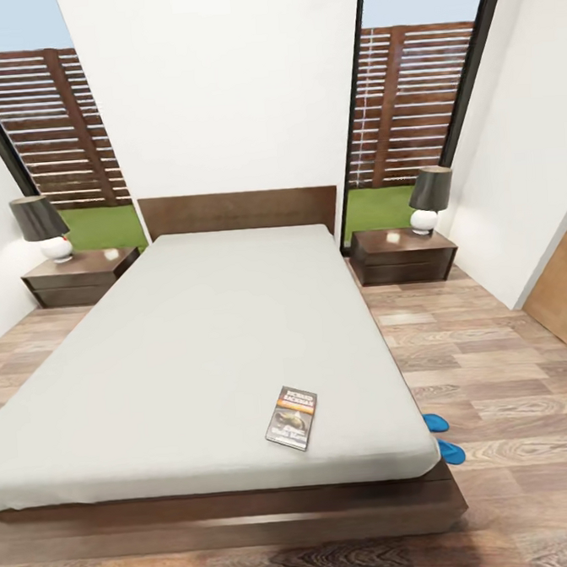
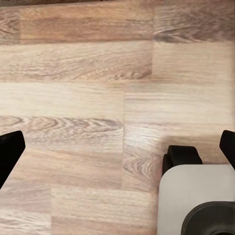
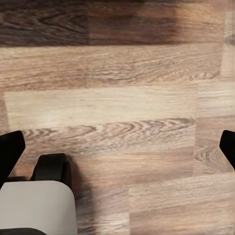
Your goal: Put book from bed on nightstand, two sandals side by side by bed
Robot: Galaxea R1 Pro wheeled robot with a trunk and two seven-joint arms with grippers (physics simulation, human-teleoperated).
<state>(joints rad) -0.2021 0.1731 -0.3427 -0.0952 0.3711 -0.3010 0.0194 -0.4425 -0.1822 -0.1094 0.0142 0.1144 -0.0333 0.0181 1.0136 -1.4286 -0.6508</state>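
Observation:
The bed (image 1: 203,340) with its pale-grey mattress and dark wood frame stretches away from me in the head view. The book (image 1: 291,418) lies flat on the mattress near the foot, right of centre. Two blue sandals (image 1: 443,437) peek out from behind the bed's right front corner, on the floor, mostly hidden. A nightstand (image 1: 80,276) stands left of the headboard and another nightstand (image 1: 402,255) stands right of it. My left gripper (image 2: 117,147) and right gripper (image 3: 117,147) both hang open over bare wood floor, black fingertips (image 2: 10,149) spread wide, nothing between them.
Each nightstand carries a lamp (image 1: 39,226) with a dark shade. Tall windows flank the white wall behind the headboard. A brown door (image 1: 563,289) stands at the right. Wood floor runs along both sides of the bed. The robot's grey base (image 2: 196,200) shows beneath the wrists.

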